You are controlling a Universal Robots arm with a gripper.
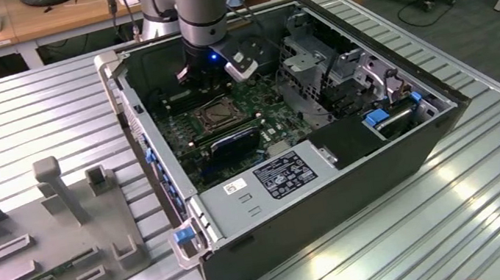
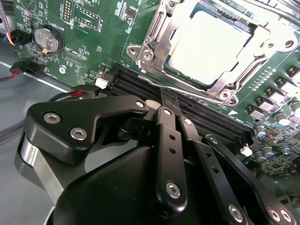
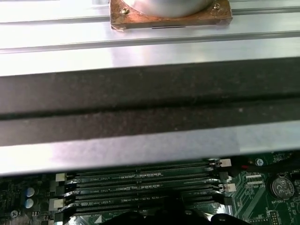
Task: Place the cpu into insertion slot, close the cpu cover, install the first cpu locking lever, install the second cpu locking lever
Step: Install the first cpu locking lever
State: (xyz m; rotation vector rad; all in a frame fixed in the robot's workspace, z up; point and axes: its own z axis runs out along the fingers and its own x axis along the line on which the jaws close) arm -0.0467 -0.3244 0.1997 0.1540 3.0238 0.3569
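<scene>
With the cpu [image 2: 211, 42] seated under the shut cpu cover [image 2: 152, 47], the gripper [image 2: 167, 99], fingers seemingly pressed together and empty, sits just beside that cover: likely the first locking step, needing a precise push.

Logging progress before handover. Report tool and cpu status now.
Tool shut, low over the memory slots. Cpu seated, cpu cover down around it.

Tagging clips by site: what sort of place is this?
Probably a robotics lab or workshop bench. A robot arm reaches into an open computer case lying on a ribbed aluminium table. A grey fixture plate sits beside it, and wooden workbenches stand behind.
</scene>
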